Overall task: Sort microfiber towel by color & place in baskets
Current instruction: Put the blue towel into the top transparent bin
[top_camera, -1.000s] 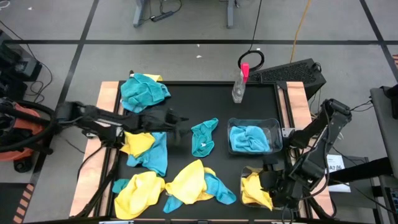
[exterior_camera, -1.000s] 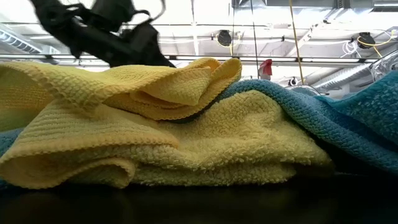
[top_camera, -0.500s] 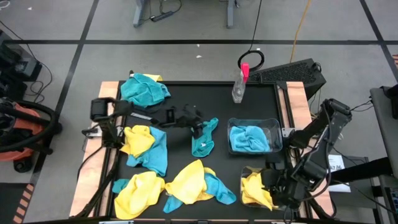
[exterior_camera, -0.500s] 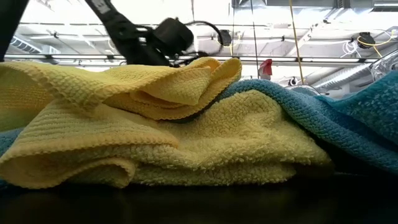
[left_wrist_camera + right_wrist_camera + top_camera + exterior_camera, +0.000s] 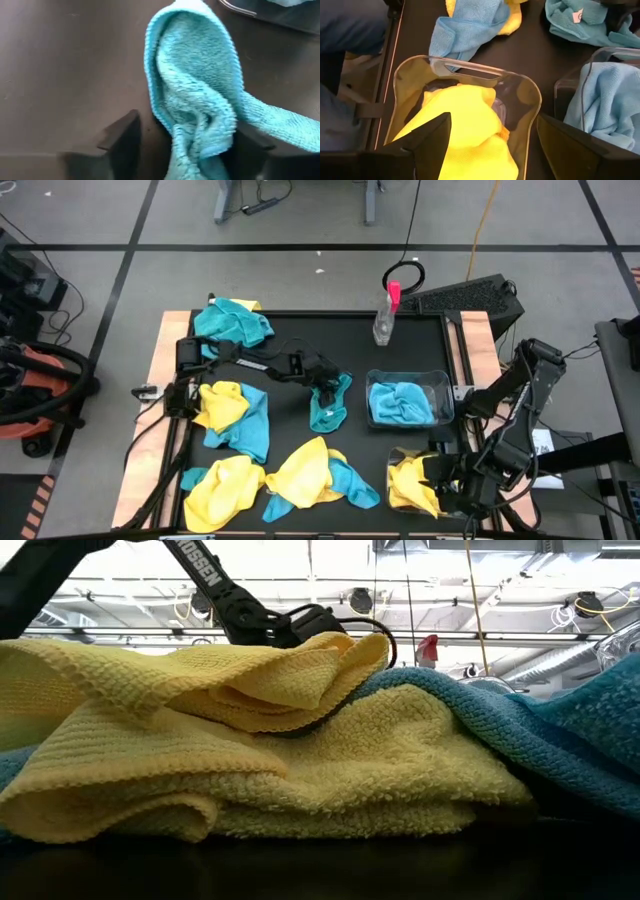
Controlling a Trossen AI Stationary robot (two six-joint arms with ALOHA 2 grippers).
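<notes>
A teal towel (image 5: 328,405) lies bunched on the black mat mid-table. My left gripper (image 5: 325,383) has come down at its far end. In the left wrist view the towel's fold (image 5: 195,85) lies between the open fingers of my left gripper (image 5: 185,150). My right gripper (image 5: 440,480) hangs open above the near clear basket (image 5: 470,70), which holds a yellow towel (image 5: 465,130). The far basket (image 5: 440,377) holds a blue towel (image 5: 400,402). My left gripper comes slanting down from the table's left, with the teal towel's fold between its fingers. One finger (image 5: 252,150) stands right against the fold's edge (image 5: 227,137); I cannot tell whether it touches. The other finger (image 5: 120,142) stands clear of the cloth.
More towels lie on the mat: teal at the far left (image 5: 232,325), yellow and blue at the left (image 5: 235,415), yellow and blue heaps along the near edge (image 5: 225,490) (image 5: 315,475). A spray bottle with a pink top (image 5: 385,315) stands at the far edge.
My left gripper has gone toward the table's right edge and down, tipping to point more steeply downward, and now stands at the teal towel in the middle. The towels have stayed where they were.
</notes>
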